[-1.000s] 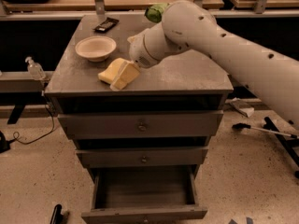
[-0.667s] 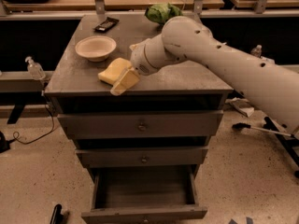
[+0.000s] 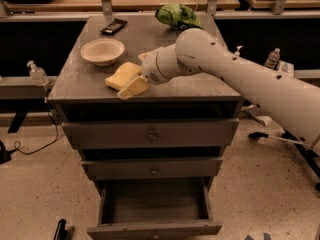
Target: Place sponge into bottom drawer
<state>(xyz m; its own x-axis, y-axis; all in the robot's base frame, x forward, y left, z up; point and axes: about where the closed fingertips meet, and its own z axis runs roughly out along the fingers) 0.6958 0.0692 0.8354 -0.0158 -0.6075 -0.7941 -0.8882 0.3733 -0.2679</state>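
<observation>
Gripper (image 3: 134, 87) on the surface (image 3: 80, 80), against the sponge (image 3: 120, 75) by its front edge. Open, not clamped. Bottom drawer (image 3: 152, 206) pulled out.

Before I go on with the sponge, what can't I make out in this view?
All in the camera view:
- Point of contact: the open gripper is at the cabinet top's front edge beside the sponge; the wrist covers where they meet.
- Bottom drawer: open, its front cut off by the picture's lower edge.
- Flat dark thing behind the bowl: too dark to identify.
</observation>
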